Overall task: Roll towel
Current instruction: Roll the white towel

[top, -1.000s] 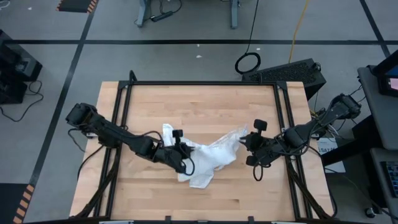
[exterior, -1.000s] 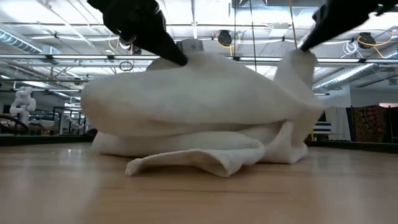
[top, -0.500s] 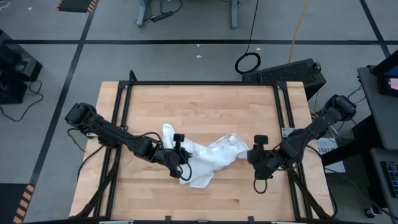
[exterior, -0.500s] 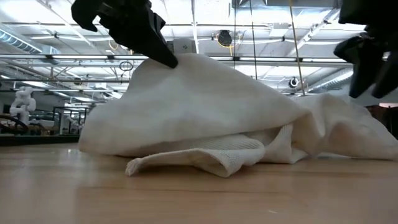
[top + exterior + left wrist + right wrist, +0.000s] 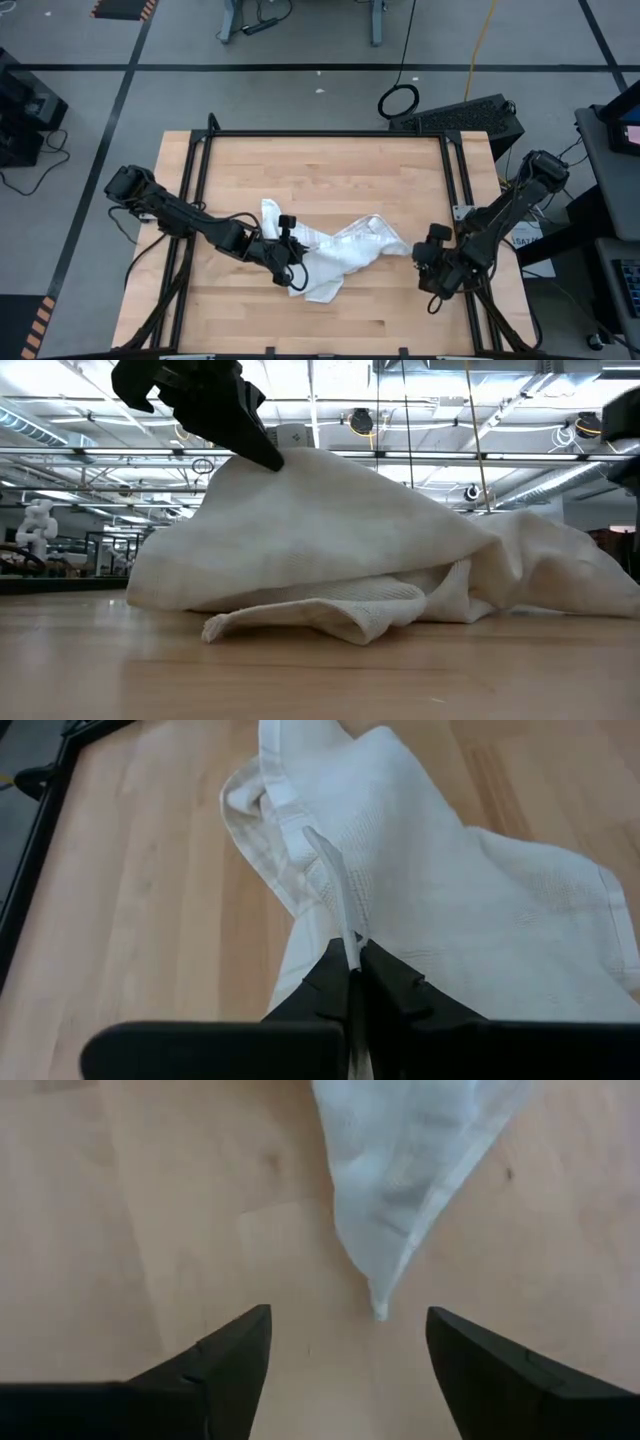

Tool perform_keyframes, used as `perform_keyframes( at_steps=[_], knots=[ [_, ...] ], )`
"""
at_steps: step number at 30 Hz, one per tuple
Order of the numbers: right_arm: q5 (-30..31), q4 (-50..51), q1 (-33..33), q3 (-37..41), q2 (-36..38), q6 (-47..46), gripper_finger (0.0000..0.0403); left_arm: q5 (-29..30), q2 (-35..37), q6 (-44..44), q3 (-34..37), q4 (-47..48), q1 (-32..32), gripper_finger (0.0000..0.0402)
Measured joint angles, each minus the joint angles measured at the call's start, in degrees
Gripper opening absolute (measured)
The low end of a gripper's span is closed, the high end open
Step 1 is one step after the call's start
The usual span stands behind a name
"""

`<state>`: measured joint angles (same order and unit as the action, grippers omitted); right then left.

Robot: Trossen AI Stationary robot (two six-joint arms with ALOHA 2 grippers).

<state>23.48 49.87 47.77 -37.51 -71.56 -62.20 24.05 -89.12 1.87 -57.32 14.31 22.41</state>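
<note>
Spreading comes first, I judge: the thin white cloth towel with faint grey check (image 5: 330, 255) lies crumpled mid-table, so its corners want pulling apart flat before any rolling. Nearest the front edge, at about four o'clock from the heap, the right gripper (image 5: 432, 262) hovers with fingers spread wide and empty; its wrist view shows a towel corner (image 5: 380, 1312) lying on wood between them. At nine o'clock, the left gripper (image 5: 352, 982) pinches a towel edge tight, lifting it, as the low view shows.

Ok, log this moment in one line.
left gripper: shut on towel edge, lifted | right gripper: open, clear of towel corner
</note>
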Motion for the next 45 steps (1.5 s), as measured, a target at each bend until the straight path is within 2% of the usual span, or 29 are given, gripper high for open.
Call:
perform_keyframes(
  at_steps=[6,10,13,15,17,18,24,28,30,34,38,42,45],
  knots=[
    [6.61,-4.76,-0.72,6.2,-0.01,-1.17,0.0215,0.07,0.0,0.01,0.0,0.05,0.0,0.0017],
    [6.8,-11.56,-2.36,9.97,-0.01,0.84,0.0173,0.2,0.0,0.04,0.0,0.15,0.0,0.0017],
    [6.72,-19.25,-3.58,12.29,-0.01,4.66,0.0124,0.92,0.0,0.73,0.0,-0.4,0.0,0.0017],
    [6.79,-23.26,-4.11,12.56,-0.01,7.46,0.0077,2.15,0.0,1.51,0.0,-0.95,0.0,0.0017],
    [6.78,-24.14,-4.26,11.46,-0.01,9.82,0.0026,2.72,0.02,1.92,-0.26,-1.56,0.16,0.0017],
    [7.1,-23.97,-4.26,10.37,-0.01,10.95,0.0014,2.79,0.36,1.9,-0.9,-1.1,0.52,0.0017],
    [7.81,-16.95,-3.46,-2.5,0.04,16.26,0.0003,3.63,4.69,4.95,-5.59,-0.78,5.35,0.0017],
    [8.17,-11.13,-0.47,-14.35,0.06,20.57,0.0003,4.36,8.43,10.87,-9.1,-1.36,10.14,0.0017],
    [10.38,-7.54,1.29,-20.52,0.04,22.55,0.0002,5.7,9.75,14.33,-11.51,-2.25,12.52,0.0017],
    [22.44,1.85,4.02,-32.92,-1.23,25.65,0.0001,13.82,11.23,21.9,-16.25,-2.03,14.95,0.0017],
    [37.11,9.88,3.76,-44.02,-3.12,31.64,0.0001,21.2,12.07,27.63,-20.56,-2.01,13.12,0.0017],
    [47.94,11.88,0.22,-51.76,-3.39,42.22,0.0001,22.03,12.0,32.0,-25.46,-1.71,7.02,0.0009],
    [50.3,11.85,-4.32,-57.58,-2.55,52.04,0.0,20.93,12.0,34.14,-29.97,-1.32,0.86,0.0007]
  ],
)
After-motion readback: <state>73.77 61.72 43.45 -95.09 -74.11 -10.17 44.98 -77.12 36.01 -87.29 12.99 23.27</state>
